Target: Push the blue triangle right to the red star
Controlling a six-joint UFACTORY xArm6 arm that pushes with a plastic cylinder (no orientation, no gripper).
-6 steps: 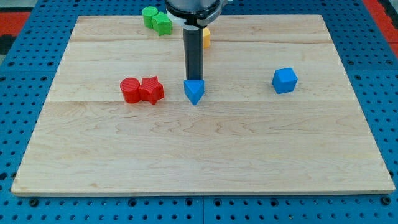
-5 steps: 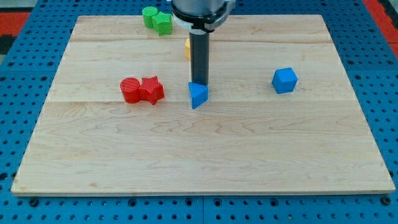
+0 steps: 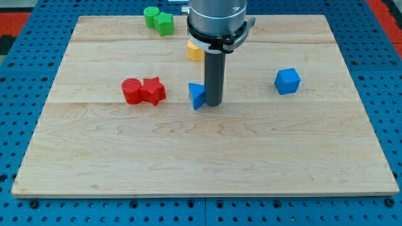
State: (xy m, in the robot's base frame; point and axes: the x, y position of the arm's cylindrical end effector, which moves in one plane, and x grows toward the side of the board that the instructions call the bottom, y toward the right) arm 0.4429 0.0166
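Observation:
The blue triangle (image 3: 197, 96) lies near the middle of the wooden board (image 3: 207, 157). My tip (image 3: 213, 103) rests on the board right against the triangle's right side and hides part of it. The red star (image 3: 152, 91) lies to the view's left of the triangle, a short gap apart from it. A red cylinder (image 3: 132, 91) touches the star on its left side.
A blue cube (image 3: 287, 81) sits toward the view's right. A yellow block (image 3: 195, 50) lies just above my rod, partly hidden by the arm. Two green blocks (image 3: 158, 20) sit at the board's top edge.
My tip has moved from above the blue triangle round to its right side. The triangle has shifted slightly and turned. The red blocks have not moved.

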